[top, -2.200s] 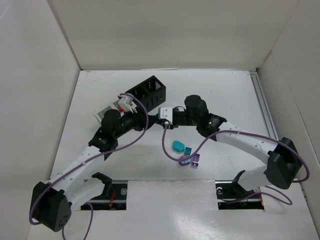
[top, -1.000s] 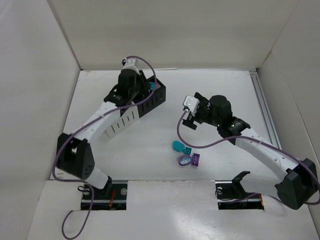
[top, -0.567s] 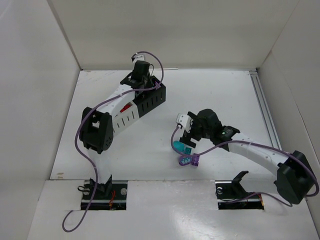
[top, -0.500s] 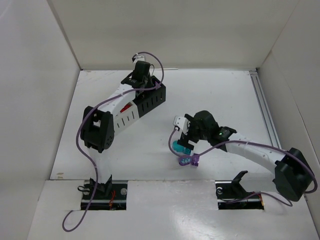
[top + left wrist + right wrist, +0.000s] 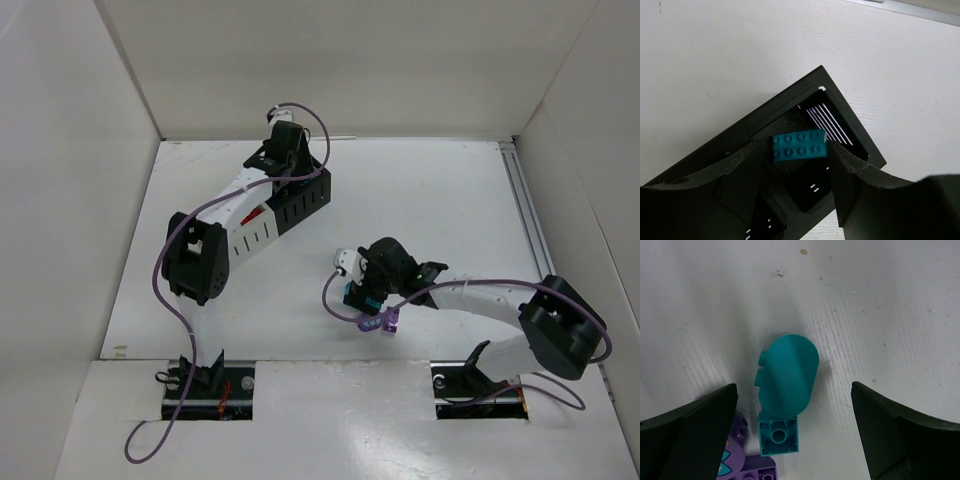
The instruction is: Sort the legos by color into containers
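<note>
The left claw (image 5: 288,168) grips a teal rectangular brick (image 5: 800,144) by its short ends, directly above the end compartment of the black container (image 5: 306,202) at the far left of the desk (image 5: 440,190). In the left wrist view the brick sits level, studs up, over the compartment's open mouth, and pale light shows through the slotted wall below. What lies on that compartment's floor cannot be made out.

The white container (image 5: 247,238) joins the black one in a slanted row, and the left arm crosses over it. A red piece (image 5: 256,213) shows inside it. Which compartment holds that piece cannot be told.

Near the middle of the desk, the right claw (image 5: 363,291) hangs with its fingers (image 5: 700,430) spread wide on either side of a teal oval lego (image 5: 787,374). It holds nothing. A small teal square brick (image 5: 779,437) touches the oval's near end, and the purple legos (image 5: 380,322) lie just beside that, towards the arm bases.

White walls (image 5: 330,60) close off the left, far and right sides. A metal rail (image 5: 528,220) runs along the desk's right edge. Bare desk stretches from the black container to that rail, and more bare surface lies between the container row and the loose legos.
</note>
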Controlling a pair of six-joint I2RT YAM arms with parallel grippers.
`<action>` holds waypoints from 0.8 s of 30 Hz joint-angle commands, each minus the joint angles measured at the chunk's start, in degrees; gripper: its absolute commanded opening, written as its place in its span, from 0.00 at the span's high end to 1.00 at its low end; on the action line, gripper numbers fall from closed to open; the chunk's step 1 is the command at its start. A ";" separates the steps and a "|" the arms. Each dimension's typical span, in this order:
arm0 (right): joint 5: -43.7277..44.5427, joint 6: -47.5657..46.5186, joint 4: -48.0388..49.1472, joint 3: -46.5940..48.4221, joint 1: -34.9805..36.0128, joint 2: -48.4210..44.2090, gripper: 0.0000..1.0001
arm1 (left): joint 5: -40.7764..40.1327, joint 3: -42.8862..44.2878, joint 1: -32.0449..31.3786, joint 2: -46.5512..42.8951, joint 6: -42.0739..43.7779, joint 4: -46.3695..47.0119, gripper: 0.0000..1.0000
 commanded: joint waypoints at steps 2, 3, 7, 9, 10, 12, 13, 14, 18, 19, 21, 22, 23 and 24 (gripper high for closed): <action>1.58 1.98 3.90 0.53 0.37 1.53 0.03 | -0.82 -1.35 0.28 -5.94 0.94 -1.45 0.49; 1.58 1.98 3.91 0.53 0.37 2.14 0.04 | -0.82 -2.05 0.28 -6.81 0.94 -1.45 0.49; 2.73 1.46 3.91 2.11 0.37 2.76 0.13 | -0.29 -6.62 0.28 -14.88 1.47 0.65 0.44; 3.25 1.46 3.91 2.63 0.37 3.46 0.20 | -0.29 -11.43 0.28 -19.02 1.99 1.97 0.44; 3.25 0.85 3.91 2.64 0.37 4.16 0.22 | -0.29 -13.38 0.28 -21.22 2.00 2.59 0.42; 3.25 0.32 4.43 3.17 0.37 5.48 0.25 | 0.23 -17.42 -0.24 -28.68 2.00 4.43 0.30; 3.86 0.31 4.43 3.86 0.37 6.35 0.25 | 0.23 -21.79 -0.25 -31.32 2.00 5.05 0.25; 3.87 -0.29 4.43 3.87 0.37 6.89 0.25 | 0.23 -23.84 -0.25 -36.57 2.00 5.58 0.21; 3.87 -1.62 5.05 6.06 0.37 8.56 0.47 | -0.29 -34.91 -1.39 -50.01 -1.25 7.16 0.07; 3.87 -2.40 5.05 6.59 0.37 9.17 0.58 | -0.82 -39.28 -1.39 -54.76 -3.26 7.16 0.06; 3.35 -2.93 5.05 7.21 0.37 9.18 0.64 | -0.82 -42.91 -1.39 -58.73 -5.37 6.55 0.06; 2.56 -2.94 5.05 8.08 0.37 9.18 0.64 | -0.82 -44.23 -1.39 -60.51 -6.69 5.07 0.06; 2.55 -3.55 5.05 8.61 0.37 9.18 0.67 | -0.82 -47.03 -1.39 -62.26 -8.01 5.05 0.05; 2.03 -4.16 5.05 10.01 0.37 9.18 0.67 | 0.05 -48.54 -1.39 -63.85 -9.07 4.44 0.04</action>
